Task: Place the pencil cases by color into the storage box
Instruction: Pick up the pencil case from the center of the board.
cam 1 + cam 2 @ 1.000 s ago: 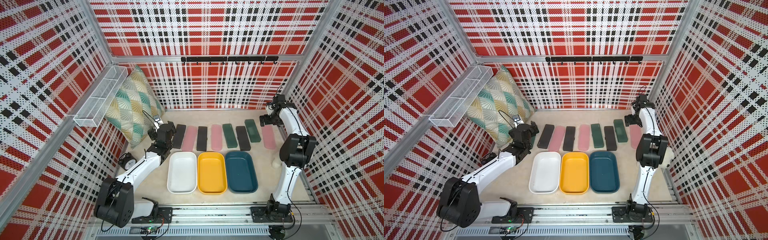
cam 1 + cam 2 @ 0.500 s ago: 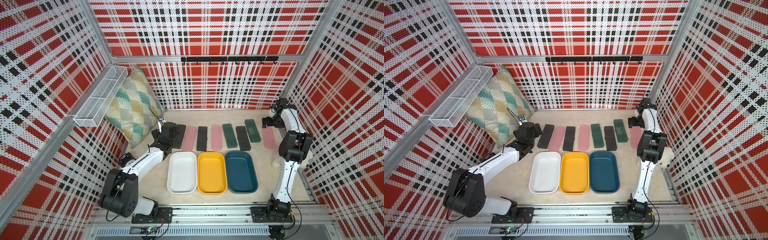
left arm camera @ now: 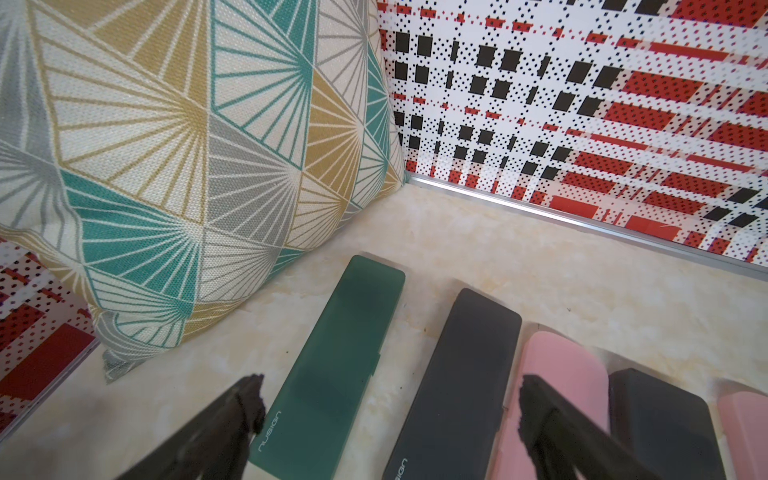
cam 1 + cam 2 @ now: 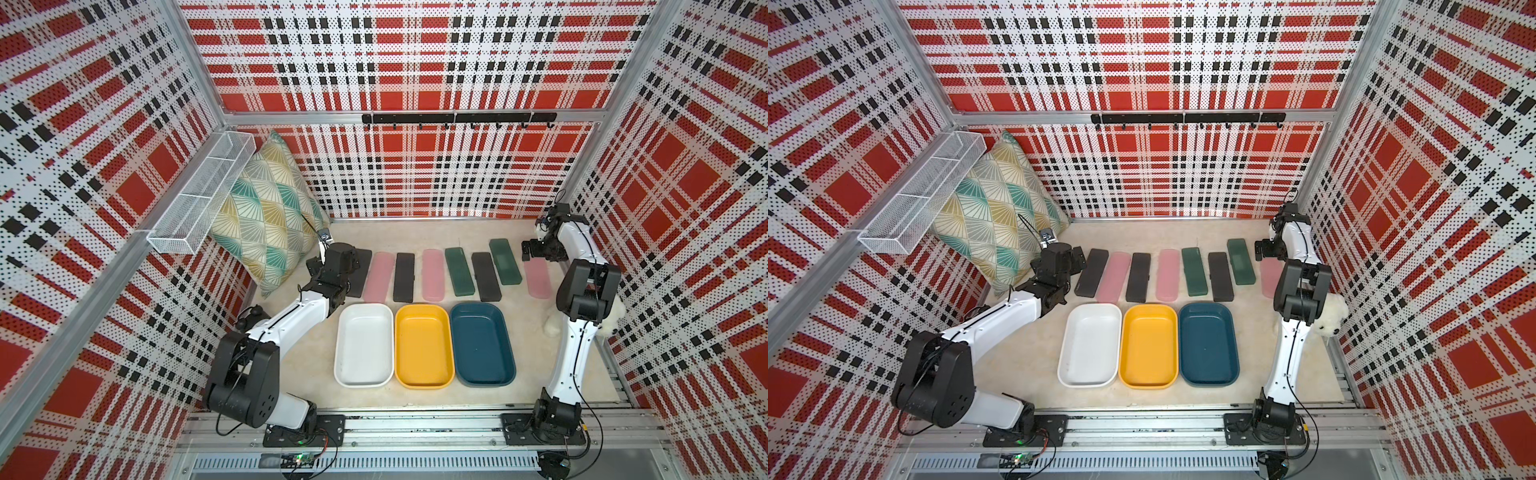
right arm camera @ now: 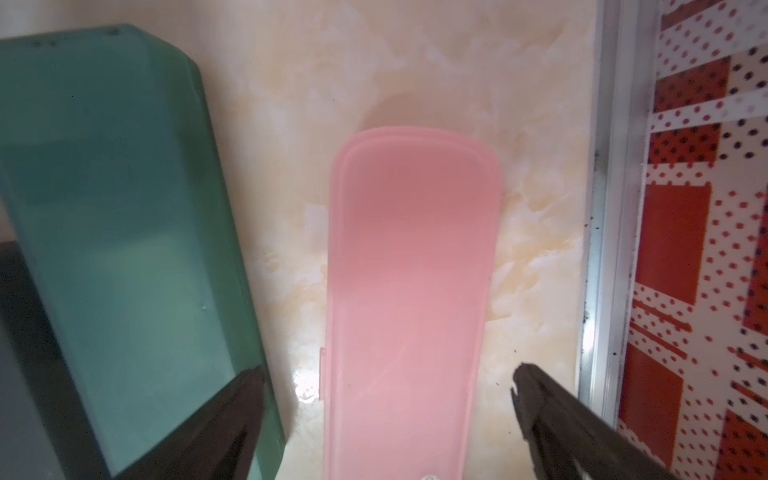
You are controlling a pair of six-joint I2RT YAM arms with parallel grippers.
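Pencil cases lie in a row at the back: black point(image 4: 404, 277), pink point(image 4: 433, 280), green point(image 4: 459, 271) and others. The storage box is three tubs in front: white point(image 4: 364, 345), yellow point(image 4: 424, 345), dark blue point(image 4: 482, 344), with nothing in them. My left gripper point(image 4: 343, 268) hangs open over the row's left end. In its wrist view the gripper point(image 3: 390, 399) spans a green case point(image 3: 332, 374) and a black case point(image 3: 461, 374). My right gripper point(image 4: 536, 251) is open above the far-right pink case point(image 5: 407, 291), one finger on each side, touching nothing.
A patterned pillow point(image 4: 266, 224) leans in the back left corner, close to my left gripper. A wire basket point(image 4: 199, 195) hangs on the left wall. A white plush toy point(image 4: 611, 320) sits behind the right arm. The right wall's rail point(image 5: 602, 249) runs beside the pink case.
My left arm has reached further over the left end of the row. My right gripper has dropped closer to the far-right pink case. Both stay open.
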